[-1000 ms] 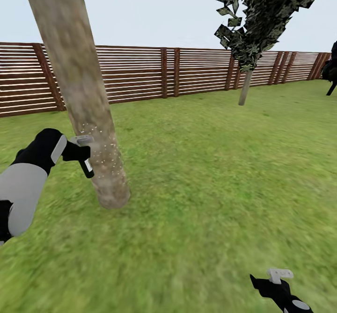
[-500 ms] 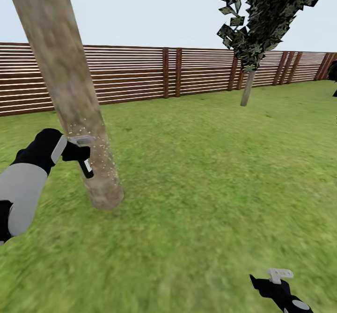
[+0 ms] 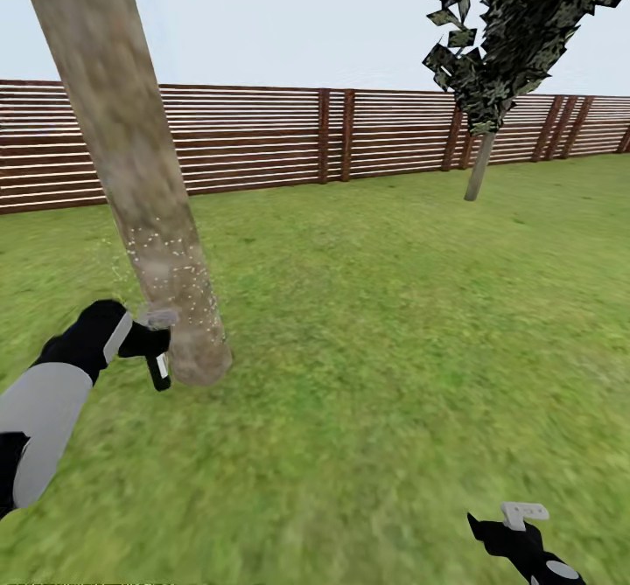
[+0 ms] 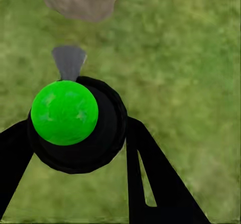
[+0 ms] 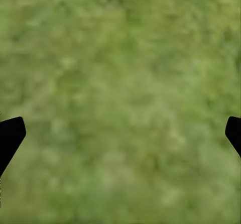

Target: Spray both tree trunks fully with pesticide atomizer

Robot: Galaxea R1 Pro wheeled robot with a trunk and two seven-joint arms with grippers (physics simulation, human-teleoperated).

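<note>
Pesticide spraying is judged under way: the small black atomizer with grey trigger head is clamped in the left gripper, nozzle just beside the speckled grey-brown leaning trunk, near its base. The right gripper is held spread and empty over grass, well apart.

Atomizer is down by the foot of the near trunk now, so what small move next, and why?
Probably raise the left gripper and keep spraying. It holds the atomizer low beside the near trunk, where white specks dot only a lower band and the bark above looks bare.
</note>
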